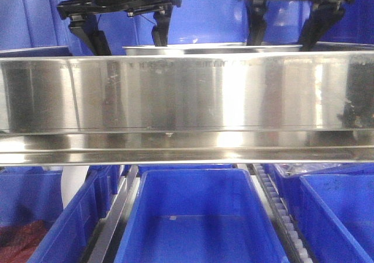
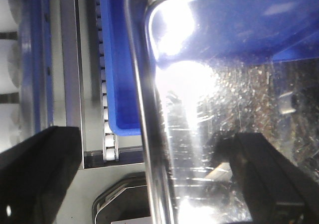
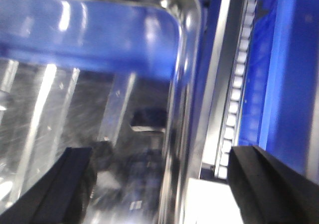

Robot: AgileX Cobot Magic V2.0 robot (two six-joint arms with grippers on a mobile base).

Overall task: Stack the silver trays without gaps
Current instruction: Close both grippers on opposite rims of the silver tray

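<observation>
Spread wide, left jaws and right jaws straddle opposite rims of the silver tray [image 2: 189,124].

The silver tray [image 2: 214,114] is filling the right of the left wrist view. It is shallow and shiny, its floor is glaring white under the light and showing fine scratches, and its far wall is mirroring blue. Its thin flat rim is running from top to bottom of the frame and curving round a rounded corner at the upper middle. In the right wrist view the opposite rounded corner is sitting at the upper right. From the front, only a thin level edge is peeking out at the upper middle. Whether it's one tray or several nested, I cannot tell.
</observation>
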